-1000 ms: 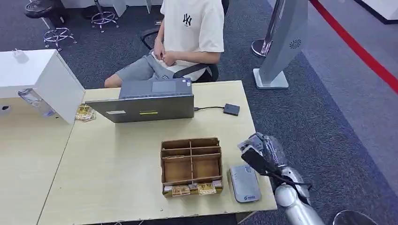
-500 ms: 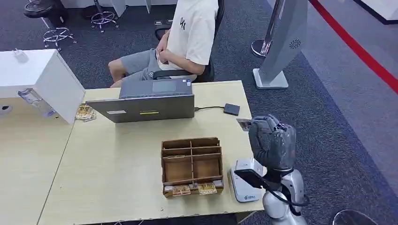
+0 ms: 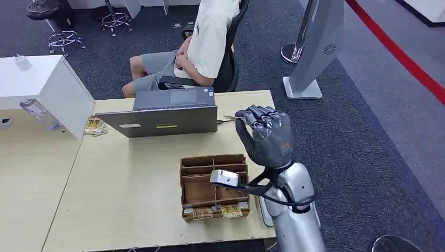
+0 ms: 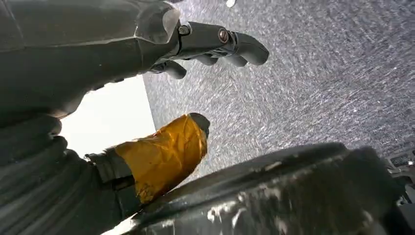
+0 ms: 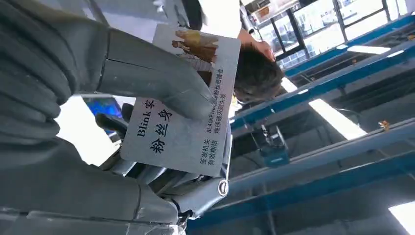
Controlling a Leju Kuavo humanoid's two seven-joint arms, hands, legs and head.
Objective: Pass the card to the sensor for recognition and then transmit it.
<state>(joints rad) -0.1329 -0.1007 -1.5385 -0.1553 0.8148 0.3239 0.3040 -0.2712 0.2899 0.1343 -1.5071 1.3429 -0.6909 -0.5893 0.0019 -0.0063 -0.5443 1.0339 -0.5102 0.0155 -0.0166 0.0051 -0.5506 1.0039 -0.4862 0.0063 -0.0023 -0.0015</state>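
Our right robot hand (image 3: 266,137) is raised above the worktop (image 3: 131,178) near the laptop (image 3: 165,114), thumb and fingers clamped on the card (image 5: 183,105). Our left robot hand (image 4: 147,63) hangs over the carpet, fingers apart, holding nothing.

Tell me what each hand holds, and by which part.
The right hand holds the card, thumb pressed on its printed face, other fingers behind. The left hand holds nothing.

"Blink" on card (image 5: 181,117)
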